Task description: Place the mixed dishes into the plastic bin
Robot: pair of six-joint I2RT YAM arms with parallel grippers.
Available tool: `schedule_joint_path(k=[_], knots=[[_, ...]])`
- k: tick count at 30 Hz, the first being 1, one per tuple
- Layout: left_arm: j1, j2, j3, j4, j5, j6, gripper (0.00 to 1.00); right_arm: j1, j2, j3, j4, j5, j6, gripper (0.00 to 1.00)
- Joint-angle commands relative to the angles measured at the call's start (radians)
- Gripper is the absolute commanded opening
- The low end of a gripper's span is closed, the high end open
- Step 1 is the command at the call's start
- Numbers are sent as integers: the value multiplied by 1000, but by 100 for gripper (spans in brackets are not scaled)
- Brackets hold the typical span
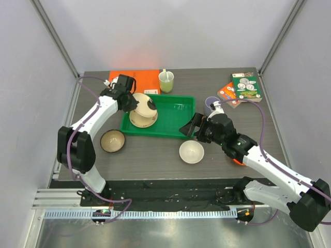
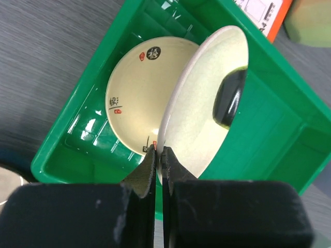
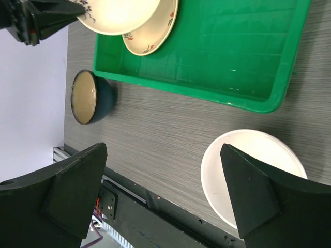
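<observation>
My left gripper (image 2: pixel 159 155) is shut on the rim of a cream plate (image 2: pixel 201 113), holding it tilted on edge above the green plastic bin (image 2: pixel 269 103). A second cream plate (image 2: pixel 139 93) lies flat in the bin's left end (image 1: pixel 176 124). My right gripper (image 3: pixel 163 150) is open and holds nothing. It hovers over the table by the white bowl (image 3: pixel 258 144), near the bin's front right corner (image 1: pixel 190 129). A brown bowl (image 1: pixel 112 140) sits left of the bin. A lavender cup (image 1: pixel 210 103) and an orange-red bowl (image 1: pixel 238 161) peek out from behind my right arm.
A yellow-green cup with a spoon (image 1: pixel 166 81) and a flat orange board (image 1: pixel 137 79) stand behind the bin. Printed cards (image 1: pixel 246 86) lie at the back right. Grey walls close in the table on three sides.
</observation>
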Motion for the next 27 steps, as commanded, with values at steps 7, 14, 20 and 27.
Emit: schedule_joint_path(k=[7,14,20,27], knots=[[0,-31,-107,133,14,-3,0,-18,-33,-1,-15,-16,-16,98],[0,54,-70,105,44,9,0,-27,-32,8,-18,-19,-24,98],[0,65,-85,133,63,-3,0,-41,-27,17,-27,-27,-35,98],[0,109,-76,105,89,18,0,-50,-21,19,-27,-38,-38,98]])
